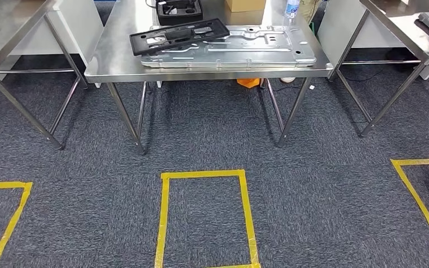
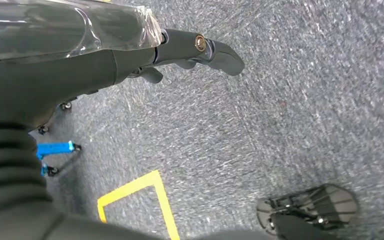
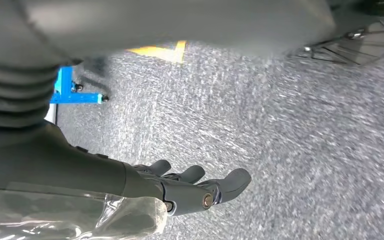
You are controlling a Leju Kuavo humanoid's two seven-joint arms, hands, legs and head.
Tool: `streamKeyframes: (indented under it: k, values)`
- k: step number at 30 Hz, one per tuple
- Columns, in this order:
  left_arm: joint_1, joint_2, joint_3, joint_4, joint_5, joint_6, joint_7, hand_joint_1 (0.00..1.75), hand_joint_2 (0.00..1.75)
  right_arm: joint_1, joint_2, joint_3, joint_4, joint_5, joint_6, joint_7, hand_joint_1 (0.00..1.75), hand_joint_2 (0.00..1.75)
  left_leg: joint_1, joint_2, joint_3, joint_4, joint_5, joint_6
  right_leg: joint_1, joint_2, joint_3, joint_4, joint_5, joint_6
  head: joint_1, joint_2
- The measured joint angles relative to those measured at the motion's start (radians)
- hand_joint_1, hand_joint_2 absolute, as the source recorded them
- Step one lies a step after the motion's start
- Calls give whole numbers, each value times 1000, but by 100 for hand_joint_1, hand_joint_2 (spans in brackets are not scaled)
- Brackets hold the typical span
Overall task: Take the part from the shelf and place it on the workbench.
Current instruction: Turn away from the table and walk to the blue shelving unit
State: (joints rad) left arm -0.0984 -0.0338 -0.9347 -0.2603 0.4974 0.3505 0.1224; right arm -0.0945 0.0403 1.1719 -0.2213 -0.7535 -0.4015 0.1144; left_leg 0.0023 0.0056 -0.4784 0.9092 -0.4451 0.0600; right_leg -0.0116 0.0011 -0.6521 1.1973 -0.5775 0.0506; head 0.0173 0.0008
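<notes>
A flat black plastic frame part (image 1: 179, 34) was seen lying askew atop a large stamped silver sheet-metal panel (image 1: 240, 49) on the stainless-steel workbench (image 1: 111, 56).

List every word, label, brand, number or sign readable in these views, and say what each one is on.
No text can be read in any view.
Water bottle on the workbench: it has a label, too small and blurred to read.
Cardboard box: no print legible.
Black frame part and grey metal panel: no markings legible.
Yellow floor tape: plain outlines, no lettering.
</notes>
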Motion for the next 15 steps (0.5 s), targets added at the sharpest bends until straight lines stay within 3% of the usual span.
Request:
streamKeyframes:
  k: [1, 2, 4, 6, 7, 10, 11, 13, 15]
  values:
    - [1, -1, 4, 0, -10, -5, 0, 0, 131, 10, -1, -12, 0, 14, 5, 0, 0, 131, -2, 0, -3, 0, 2, 1, 0, 0, -11, 41, -13, 0, 0, 0]
    - [1, -1, 8, -1, -21, -12, -1, 0, 87, 21, -1, -23, 1, 29, 11, -2, 0, 87, -4, 0, -4, 1, 3, 2, 0, 0, -4, 42, -6, -2, 0, 0]
    - [0, -2, 21, -7, -41, -25, -4, 0, 0, 41, -4, -46, 4, 57, 25, -6, 0, 0, -7, 0, -4, 3, 4, 1, 1, 0, 63, -66, 51, -9, 0, 0]
    - [-2, -3, 41, -14, -62, -38, -10, 0, 0, 55, -7, -73, 6, 87, 40, -10, 0, 0, -13, 1, -6, 8, 3, -2, 4, 0, 137, -206, 100, -18, 0, 0]
    - [-2, -4, 52, -18, -72, -46, -13, 0, 0, 61, -8, -90, 7, 103, 49, -11, 0, 0, -15, 1, -9, 11, 3, -6, 6, 0, 154, -244, 109, -21, 0, 0]
    - [5, -4, 92, -25, -104, -67, -19, 0, 0, 81, -9, -143, 8, 152, 75, -16, 0, 0, -14, 0, -20, 18, 5, -20, 7, -2, 154, -262, 114, -32, -1, 0]
    - [11, -4, 107, -27, -114, -75, -22, 0, 0, 86, -9, -163, 8, 168, 84, -20, 0, 0, -13, -2, -28, 33, -8, -25, 5, -5, 152, -264, 117, -36, -2, 0]
    - [26, -4, 136, -29, -135, -89, -28, 0, 0, 90, -9, -201, 8, 201, 102, -27, 0, 0, -6, -4, -67, 123, -66, -38, 0, -15, 149, -268, 123, -45, -4, 0]
    - [47, -2, 167, -30, -155, -103, -33, 0, 0, 91, -9, -240, 3, 232, 119, -31, 0, 0, 2, -4, -128, 266, -135, -51, 0, -25, 144, -267, 125, -49, -6, 0]
